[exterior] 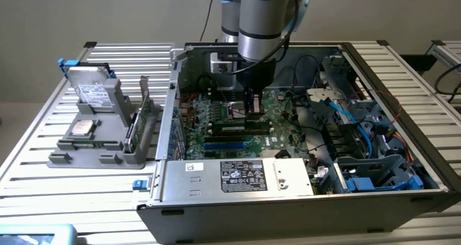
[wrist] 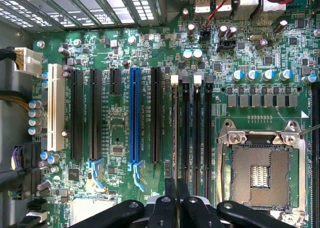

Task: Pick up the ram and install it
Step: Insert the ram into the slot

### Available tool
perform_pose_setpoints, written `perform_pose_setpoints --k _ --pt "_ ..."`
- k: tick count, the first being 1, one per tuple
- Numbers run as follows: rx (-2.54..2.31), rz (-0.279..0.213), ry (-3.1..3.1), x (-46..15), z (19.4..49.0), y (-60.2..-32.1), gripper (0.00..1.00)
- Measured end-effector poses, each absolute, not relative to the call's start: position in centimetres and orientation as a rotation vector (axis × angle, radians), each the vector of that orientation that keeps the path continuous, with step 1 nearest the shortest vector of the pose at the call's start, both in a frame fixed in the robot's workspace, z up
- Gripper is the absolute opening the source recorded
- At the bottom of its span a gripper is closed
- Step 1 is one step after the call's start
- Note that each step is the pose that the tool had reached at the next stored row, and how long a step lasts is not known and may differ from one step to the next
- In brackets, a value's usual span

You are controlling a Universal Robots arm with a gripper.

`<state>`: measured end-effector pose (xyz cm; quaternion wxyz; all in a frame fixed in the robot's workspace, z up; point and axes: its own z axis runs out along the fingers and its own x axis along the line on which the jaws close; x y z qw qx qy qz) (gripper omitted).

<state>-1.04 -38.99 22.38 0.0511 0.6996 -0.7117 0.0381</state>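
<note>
— Two things were hard for you to make out: how deep the ram point(exterior: 241, 128) sat in its slot, and whether the latches at its ends had closed. The arm point(exterior: 263, 18) was cut off at the frame's edge, and its wrist hid the board right behind it.

— And the claw?

— Your gripper point(exterior: 251, 114) was clenched on the ram's upper edge, fingers nearly together. In the wrist view the stick showed edge-on, running out from between the fingertips point(wrist: 170, 193) along the memory slot nearest the long black card slots.

— How much room did I have?

— Little. You were down inside the case point(exterior: 303, 215), with walls on every side. The labelled metal box point(exterior: 238, 175) stood near the ram on the camera's side, and cables point(exterior: 338, 102) crowded the exterior view's right. The processor socket point(wrist: 260, 175) lay just beside the memory slots, and the blue slot point(wrist: 134, 112) lay on their other side.

— So the ram, against the claw?

— Directly under it, touching, upright on its long edge.
</note>
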Motion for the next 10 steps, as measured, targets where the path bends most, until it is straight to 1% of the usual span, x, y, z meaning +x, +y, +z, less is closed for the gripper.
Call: perform_pose_setpoints --k 5,6,7,8,10 --pt "2.13 0.116 -2.166 -1.04 22.4 -38.98 0.14" --pt "2.13 0.116 -2.166 -1.04 22.42 -38.98 0.2" --pt "2.13 0.117 -2.166 -1.04 22.47 -38.99 0.2" --pt "2.13 0.117 -2.166 -1.04 22.58 -38.99 0.27" --pt "2.13 0.117 -2.167 -1.04 23.0 -38.99 0.27"
